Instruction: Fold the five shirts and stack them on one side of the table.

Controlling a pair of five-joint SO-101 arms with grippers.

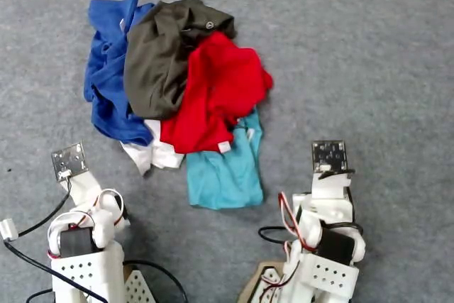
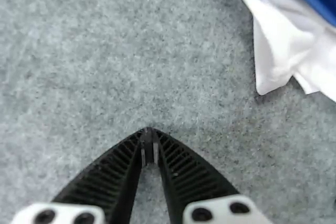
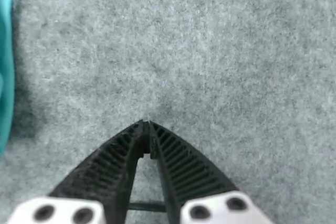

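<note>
High view slanting down over the table [image 1: 397,69], both wrist views close above it (same grey surface)

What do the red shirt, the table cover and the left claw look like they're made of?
The red shirt looks like soft matte knit fabric, probably cotton, since it crumples in loose folds. The table cover seems to be grey felt or low carpet, judging by its fuzzy speckled nap. The left claw looks like black matte plastic, with ribs along its inner faces.
</note>
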